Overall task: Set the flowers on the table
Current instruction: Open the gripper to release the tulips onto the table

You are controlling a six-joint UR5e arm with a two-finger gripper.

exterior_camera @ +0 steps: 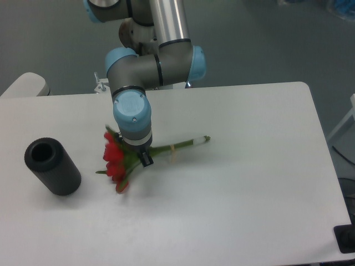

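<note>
The flowers (pixel 115 160) are a small bunch of red tulips with green stems, a pale band (pixel 172 148) and a white-tipped stem end (pixel 198 139). They lie low over the white table (pixel 238 183), heads to the left and slightly blurred, stem end pointing right. My gripper (pixel 142 157) comes down from above onto the stems just right of the heads. The blue wrist hides most of it, and only one dark fingertip (pixel 146 160) shows at the stems. It appears shut on the flowers.
A black hollow cylinder (pixel 52 166) stands upright at the left of the table. The arm's base and elbow stand at the table's far edge. A dark object (pixel 346 238) sits off the table's right front corner.
</note>
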